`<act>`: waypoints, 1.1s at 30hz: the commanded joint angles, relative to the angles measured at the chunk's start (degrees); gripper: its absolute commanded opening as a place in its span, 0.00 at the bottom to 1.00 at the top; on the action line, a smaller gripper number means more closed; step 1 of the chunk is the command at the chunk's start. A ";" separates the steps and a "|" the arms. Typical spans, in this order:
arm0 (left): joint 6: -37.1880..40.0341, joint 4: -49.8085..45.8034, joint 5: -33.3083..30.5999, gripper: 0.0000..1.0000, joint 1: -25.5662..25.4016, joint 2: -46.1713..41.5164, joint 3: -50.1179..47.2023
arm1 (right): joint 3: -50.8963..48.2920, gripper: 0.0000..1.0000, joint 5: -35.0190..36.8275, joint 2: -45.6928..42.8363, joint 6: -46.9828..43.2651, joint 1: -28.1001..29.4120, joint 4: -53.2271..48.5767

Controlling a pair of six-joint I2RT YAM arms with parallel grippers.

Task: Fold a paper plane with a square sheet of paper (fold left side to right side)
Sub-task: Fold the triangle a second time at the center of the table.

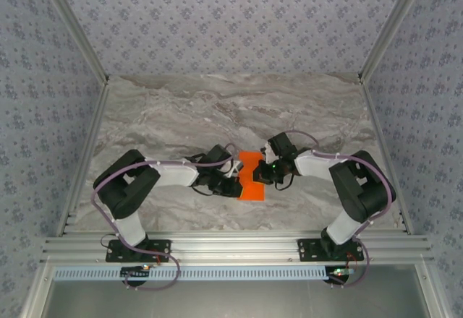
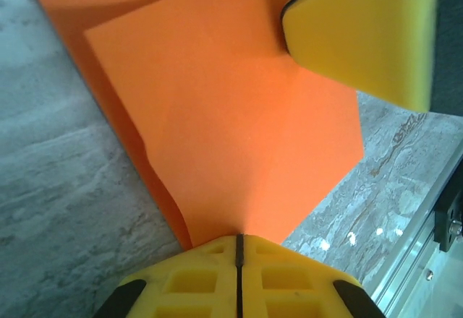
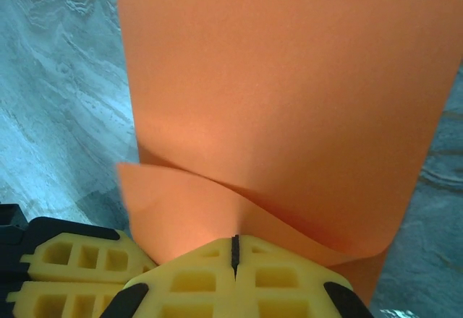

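Grey-veined marble surface (image 1: 181, 108) inside patterned-wallpaper walls (image 1: 217, 14), aluminium frame rail (image 1: 231, 246) along the near edge. You've got the thin bright orange sheet of paper (image 1: 252, 188) at mid-surface, between the two arms, slightly nearer the front rail than the back wall.

Left end effector (image 1: 233, 186) sits at the sheet's left edge, right end effector (image 1: 264, 175) on its right side, both tips just beside each other.

Left wrist view: yellow fingers pressed together (image 2: 237, 256), clamped on a corner of the orange sheet of paper (image 2: 231, 115). One layer lies doubled over another. A yellow finger (image 2: 362, 29) of the right end effector is on the paper at upper right.

Right wrist view: fingers closed (image 3: 234, 256), pinching a curled fold of the sheet (image 3: 275, 79), which bows up off the marble. Left end effector fingers (image 3: 72, 264) are right alongside at lower left
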 commanded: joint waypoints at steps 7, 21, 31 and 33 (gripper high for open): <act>1.62 -6.33 -6.12 0.06 -2.07 1.45 0.12 | -0.70 0.00 2.51 -5.33 -1.01 2.75 -3.17; 1.27 -9.45 -9.55 0.06 -2.49 1.88 1.20 | 0.50 0.00 1.31 -0.13 0.16 6.89 0.53; 0.39 -11.47 -11.33 0.05 -2.43 2.67 1.56 | 1.52 0.00 4.86 2.10 -3.64 5.88 -4.14; 0.17 -11.66 -11.38 0.05 -2.44 2.68 1.19 | 1.44 0.00 5.19 2.10 -4.24 5.18 -4.81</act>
